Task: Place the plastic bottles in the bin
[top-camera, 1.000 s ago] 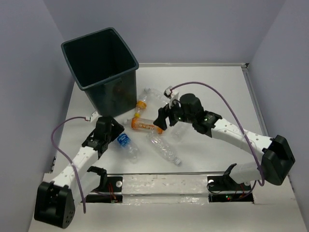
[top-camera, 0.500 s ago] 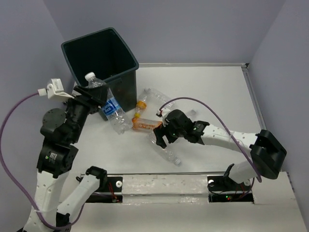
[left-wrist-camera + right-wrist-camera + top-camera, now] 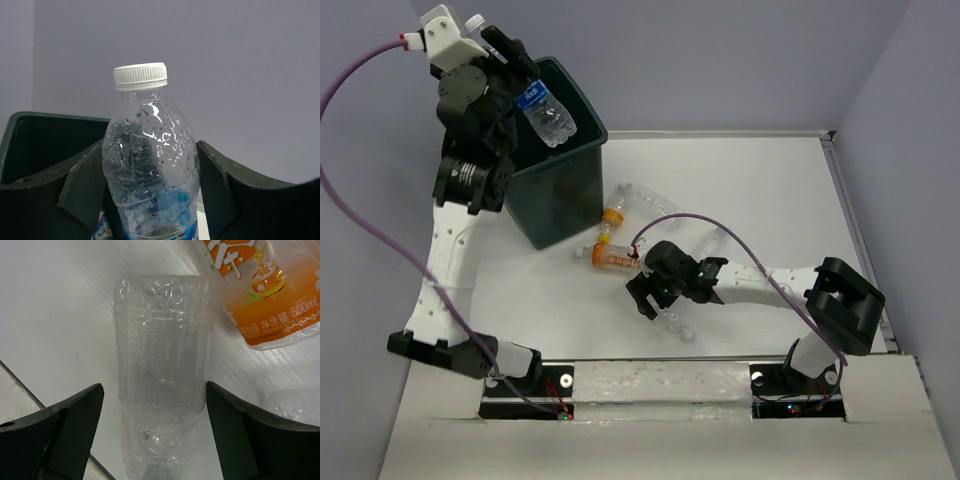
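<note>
Table (image 3: 770, 180): one, white, filling the middle of the overhead view; five bottles lie on it near the centre.
Bin (image 3: 555, 205): one, dark, standing on the table at upper left, mouth upward; I cannot tell what is inside.
Arms: two. The left arm (image 3: 450, 250) rears up at upper left, and the right arm (image 3: 770, 285) stretches low from lower right toward the centre.
Bottles: six seen in all.
Blue-labelled bottle (image 3: 548, 115): one, white cap, tilted in the air over the bin's mouth, pinched across its body by the left fingers (image 3: 82, 185).
Orange-labelled bottle (image 3: 615, 257): one, on its side below and right of the bin.
Orange-ended clear bottle (image 3: 645, 197): one, lying just right of the bin.
Plain clear bottle (image 3: 160, 370): one, lying between the right fingers (image 3: 75, 422), which are spread on either side, not clamping.
Faint clear bottles (image 3: 712, 242): two, near the centre, hard to make out.
</note>
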`<action>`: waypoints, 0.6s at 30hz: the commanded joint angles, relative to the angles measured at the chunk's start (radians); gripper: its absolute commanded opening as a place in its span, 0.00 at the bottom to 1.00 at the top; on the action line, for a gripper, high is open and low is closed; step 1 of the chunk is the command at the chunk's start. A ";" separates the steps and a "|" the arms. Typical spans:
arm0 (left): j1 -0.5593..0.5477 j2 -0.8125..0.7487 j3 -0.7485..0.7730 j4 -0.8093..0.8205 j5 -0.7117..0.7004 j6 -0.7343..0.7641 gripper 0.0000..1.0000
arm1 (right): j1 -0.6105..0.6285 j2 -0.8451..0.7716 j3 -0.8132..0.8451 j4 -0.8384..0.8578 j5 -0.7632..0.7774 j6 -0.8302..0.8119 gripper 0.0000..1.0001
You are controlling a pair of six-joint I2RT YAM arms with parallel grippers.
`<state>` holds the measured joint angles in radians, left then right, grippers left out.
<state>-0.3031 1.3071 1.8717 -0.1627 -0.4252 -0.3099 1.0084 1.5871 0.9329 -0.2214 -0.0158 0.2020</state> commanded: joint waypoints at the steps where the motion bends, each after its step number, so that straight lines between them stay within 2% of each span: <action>1: 0.051 0.139 0.105 0.089 -0.145 0.130 0.39 | 0.029 0.016 0.032 0.040 0.054 0.004 0.84; 4: 0.107 0.230 0.162 0.107 -0.172 0.137 0.39 | 0.039 0.017 0.024 0.051 0.054 0.019 0.73; 6: 0.131 0.286 0.187 0.118 -0.188 0.141 0.39 | 0.039 0.013 0.020 0.054 0.057 0.025 0.59; 8: 0.136 0.317 0.216 0.129 -0.219 0.172 0.39 | 0.048 0.002 0.014 0.056 0.062 0.030 0.51; 9: 0.136 0.330 0.222 0.130 -0.221 0.184 0.53 | 0.048 -0.001 0.011 0.057 0.063 0.031 0.41; 10: 0.136 0.339 0.222 0.134 -0.221 0.189 0.64 | 0.048 -0.006 0.004 0.057 0.066 0.034 0.37; 11: 0.137 0.337 0.216 0.129 -0.210 0.175 0.88 | 0.048 -0.022 0.001 0.059 0.073 0.040 0.36; 12: 0.136 0.322 0.213 0.126 -0.192 0.164 0.98 | 0.048 -0.032 -0.002 0.060 0.073 0.043 0.36; 16: 0.130 0.235 0.140 0.109 -0.083 0.088 0.99 | 0.068 -0.113 -0.011 0.059 0.060 0.051 0.27; 18: 0.119 0.157 0.095 0.107 -0.046 0.065 0.99 | 0.068 -0.186 -0.009 0.056 0.044 0.051 0.27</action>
<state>-0.1680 1.6524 2.0075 -0.1303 -0.5377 -0.1925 1.0573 1.5368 0.9169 -0.2035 0.0338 0.2409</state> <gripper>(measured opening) 0.989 0.515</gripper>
